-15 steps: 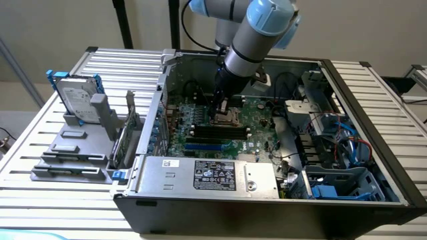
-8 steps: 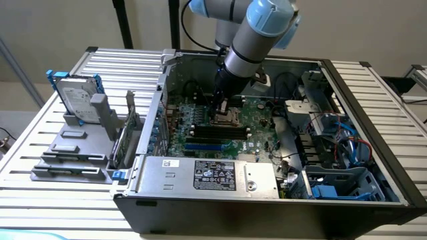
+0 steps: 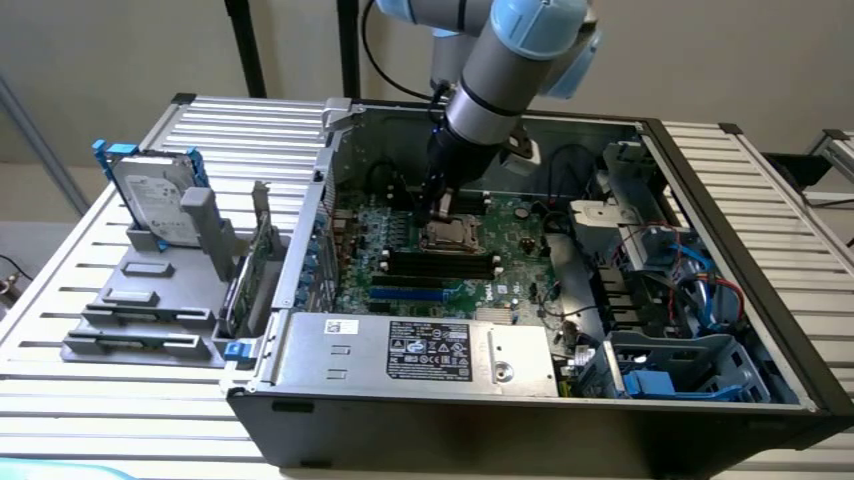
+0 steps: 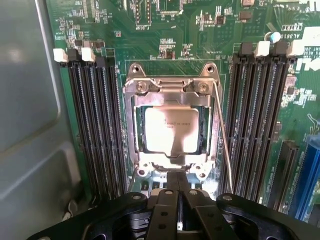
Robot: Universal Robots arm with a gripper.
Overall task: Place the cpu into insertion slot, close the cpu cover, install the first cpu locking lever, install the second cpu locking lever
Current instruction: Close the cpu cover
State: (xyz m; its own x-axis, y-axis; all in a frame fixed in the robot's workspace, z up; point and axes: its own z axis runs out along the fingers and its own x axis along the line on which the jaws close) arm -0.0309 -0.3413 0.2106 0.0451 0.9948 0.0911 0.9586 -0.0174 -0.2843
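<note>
Looking down through the wrist view, I see the cpu (image 4: 172, 131) lying flat in its socket with its shiny silver face up. The cpu cover (image 4: 170, 89) is folded down around it, so the chip shows through the frame's window. A thin locking lever (image 4: 223, 135) runs along one side of the cover, between it and a bank of black memory slots (image 4: 95, 130). Another bank of slots stands on the socket's other side, all on the green circuit board (image 4: 170, 35). The gripper (image 4: 177, 192) has its black fingers (image 4: 162, 215) pressed together with nothing between them. Its tip sits just at the edge of the cover frame, and I cannot tell whether it touches.

The exterior view gives me none of that detail, but it gives the wider setting. The arm (image 3: 501, 90) reaches down from the far side into an open computer case (image 3: 534, 430) lying on a slatted table (image 3: 80, 400). The gripper is just above the insertion slot (image 3: 451, 236), near the middle of the board. A grey labelled power supply box (image 3: 420, 350) sits at the near edge of the case. A hard drive (image 3: 150, 195) stands in a grey holder well apart, on the exterior view's left.
</note>
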